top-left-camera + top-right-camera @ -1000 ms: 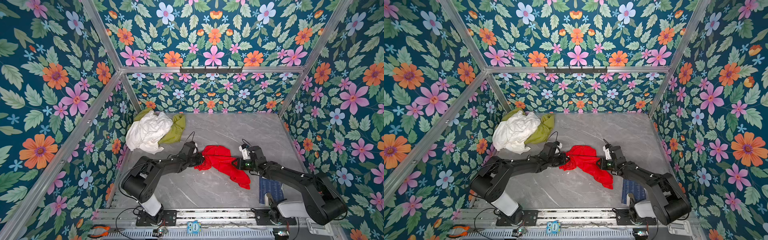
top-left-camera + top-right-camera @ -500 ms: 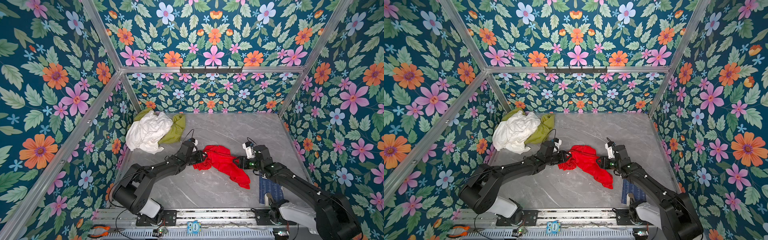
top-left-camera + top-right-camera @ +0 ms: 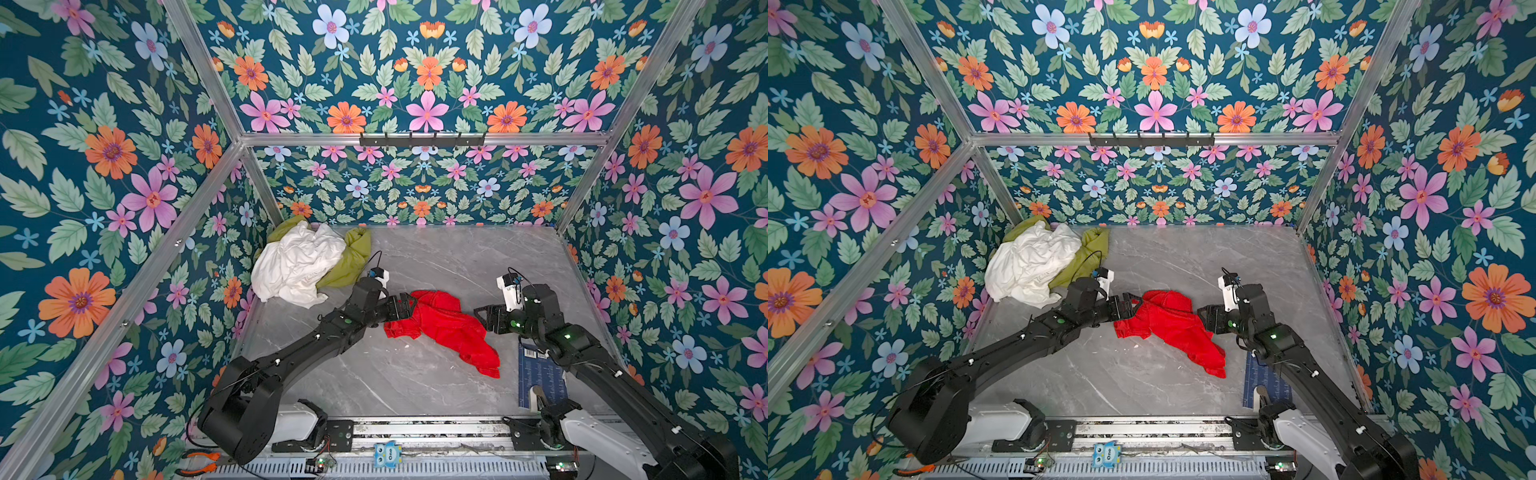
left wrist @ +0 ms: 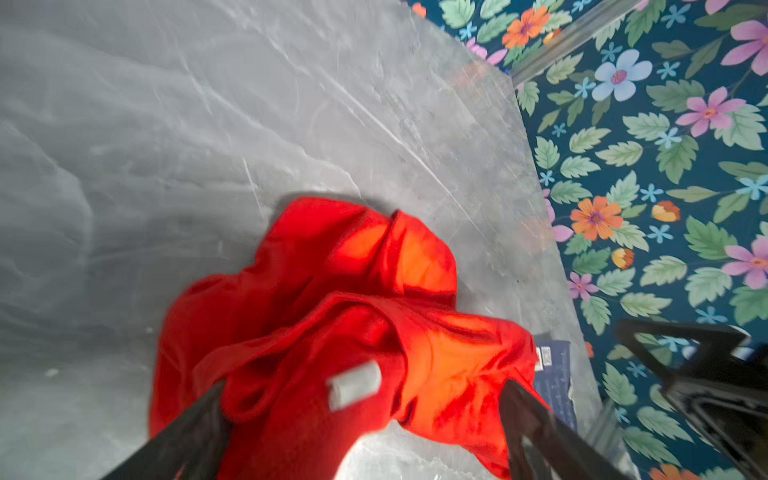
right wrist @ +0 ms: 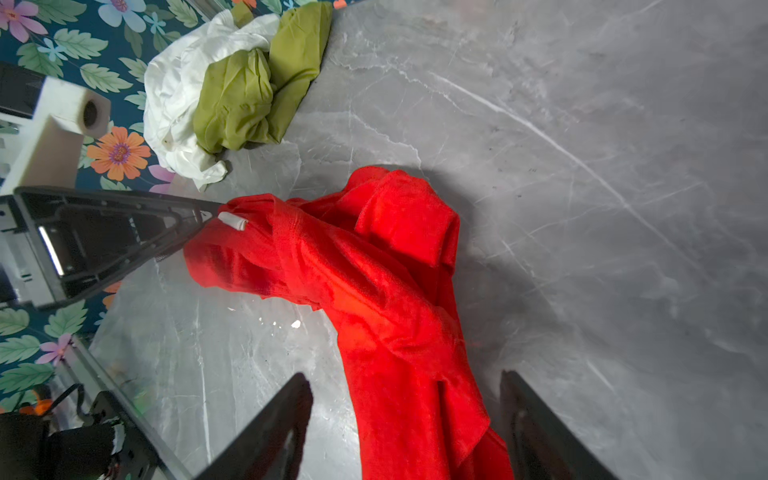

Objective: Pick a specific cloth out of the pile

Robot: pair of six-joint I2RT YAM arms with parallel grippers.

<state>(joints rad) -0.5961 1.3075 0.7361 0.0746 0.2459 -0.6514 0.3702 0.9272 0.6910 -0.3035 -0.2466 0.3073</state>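
Released, the cloth lies between left hand and right hand.

Free passage is offered over the bare far and right-hand stretch of the marble tabletop, and a bare strip is left along the near edge. The far left corner is filled by the pile, pressed against the flowered walls, while the middle is blocked by the cloth, flanked closely by the left gripper and the right gripper. The near right edge is taken by a flat dark blue item.
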